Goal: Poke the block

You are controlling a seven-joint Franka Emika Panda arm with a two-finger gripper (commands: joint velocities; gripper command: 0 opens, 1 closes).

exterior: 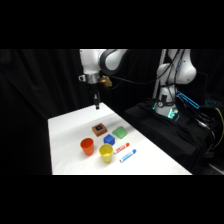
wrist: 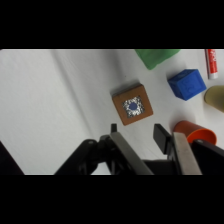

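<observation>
Side view across table (exterior: 65, 150); wrist view close overhead, block (wrist: 132, 104) shared.

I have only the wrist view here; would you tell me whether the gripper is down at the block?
Observer: Not yet. In the side view the gripper hangs above the table, short of the block and nearer the far edge.
Operator: Thank you. Does anything lie beside the red marker at my frame's edge?
Observer: Yes, a second marker, with blue on it, lies right next to the red marker.
Operator: And the yellow thing my frame cuts off?
Observer: It is a yellow cup, upright, beside the orange cup.
</observation>
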